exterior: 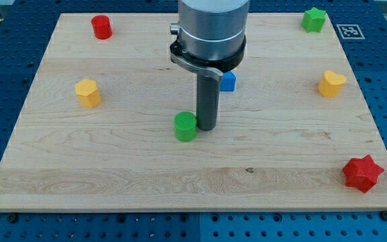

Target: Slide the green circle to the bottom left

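Note:
The green circle (185,126) is a short green cylinder near the middle of the wooden board (113,168). My tip (206,128) stands just to its right, touching or nearly touching its side. The rod rises from there to the arm's grey wrist at the view's top centre.
A red cylinder (101,27) sits at the top left and a yellow block (88,93) at the left. A blue block (228,82) shows partly behind the rod. A green star (313,19) is at the top right, a yellow heart (331,83) at the right, a red star (363,173) at the bottom right.

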